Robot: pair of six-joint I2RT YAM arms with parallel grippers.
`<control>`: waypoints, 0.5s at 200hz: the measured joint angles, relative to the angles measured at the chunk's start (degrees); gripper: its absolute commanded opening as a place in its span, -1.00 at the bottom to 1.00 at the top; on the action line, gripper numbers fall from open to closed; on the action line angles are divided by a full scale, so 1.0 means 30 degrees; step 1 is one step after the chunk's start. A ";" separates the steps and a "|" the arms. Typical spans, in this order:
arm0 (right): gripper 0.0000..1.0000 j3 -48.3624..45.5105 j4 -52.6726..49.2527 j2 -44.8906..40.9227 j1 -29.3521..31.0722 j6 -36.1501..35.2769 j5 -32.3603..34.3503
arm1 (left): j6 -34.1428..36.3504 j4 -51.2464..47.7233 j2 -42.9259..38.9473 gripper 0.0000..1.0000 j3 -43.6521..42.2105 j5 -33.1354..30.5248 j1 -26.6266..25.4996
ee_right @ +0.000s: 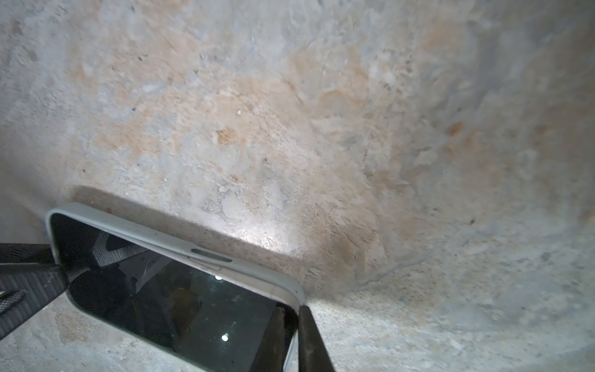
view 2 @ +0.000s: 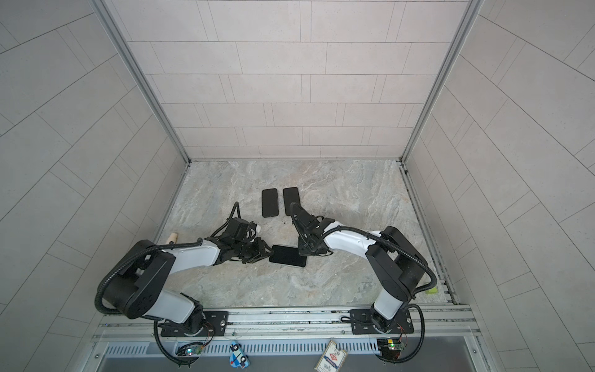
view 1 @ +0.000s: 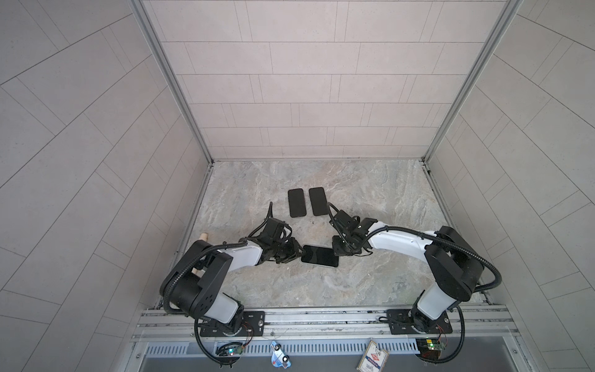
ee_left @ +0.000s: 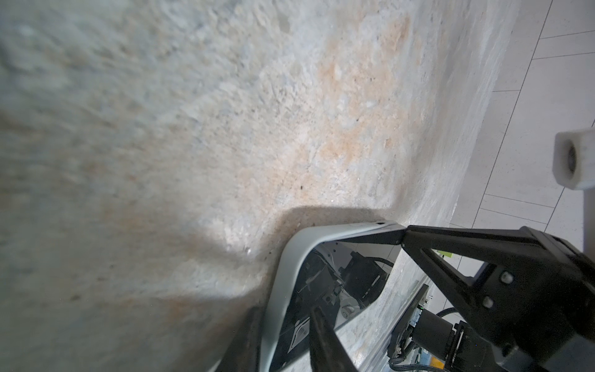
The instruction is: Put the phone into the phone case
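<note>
The phone [view 1: 320, 256] is screen-up a little toward 6 o'clock from the middle of the marbled surface [view 1: 370, 283], its length running roughly 9 to 3 o'clock. A pale rim [ee_right: 161, 238] frames its dark glass — I cannot tell whether that is a case, nor whether the phone rests flat or is slightly raised. My left end effector [view 1: 301, 254] has the 9 o'clock end, jaws partly apart and closed across it. My right end effector [view 1: 337, 251] pinches the 2 o'clock corner, fingers [ee_right: 310, 341] nearly together with the rim between them. Toward 12 o'clock, apart from the phone, a black slab [view 1: 296, 203] and its twin [view 1: 318, 201] lie flat side by side — close, not touching.
</note>
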 measured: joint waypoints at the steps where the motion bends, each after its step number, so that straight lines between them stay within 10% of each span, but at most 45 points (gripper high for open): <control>1: -0.78 0.0022 -0.0029 0.0022 0.0000 0.0000 0.0000 | 0.0000 0.0000 0.0000 -0.35 0.0000 0.0000 0.0000; 100: -0.78 0.1297 -0.1530 0.0867 0.0437 -0.0044 0.0838 | -0.0007 0.0000 0.0000 -0.35 0.0000 0.0000 0.0000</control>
